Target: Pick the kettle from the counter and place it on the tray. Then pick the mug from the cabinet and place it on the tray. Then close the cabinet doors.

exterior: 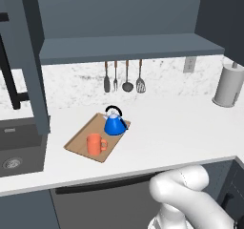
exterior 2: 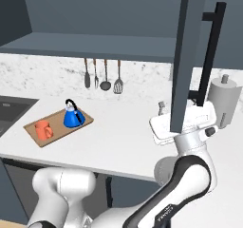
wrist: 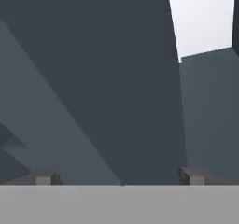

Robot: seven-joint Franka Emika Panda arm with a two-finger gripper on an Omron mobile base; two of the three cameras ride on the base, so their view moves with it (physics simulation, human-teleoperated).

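On the tray, which lies on the counter, stand the kettle and mug; closing the cabinet doors remains. Right base view alone shows the arm's hand behind the right door's edge; hand view shows the gripper spread wide, empty, facing dark panel.

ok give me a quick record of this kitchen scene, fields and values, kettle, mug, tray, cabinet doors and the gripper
kettle: small bright blue cone-shaped kettle, upright on the tray's far end
mug: plain orange cylindrical mug, upright on the tray's near end, apart from the kettle
tray: flat light brown wooden board on the white counter
cabinet doors: dark slate-grey panels, both open; right door, left door
gripper: two-finger gripper, open, holding nothing, close up against the right door
task left: closing the doors
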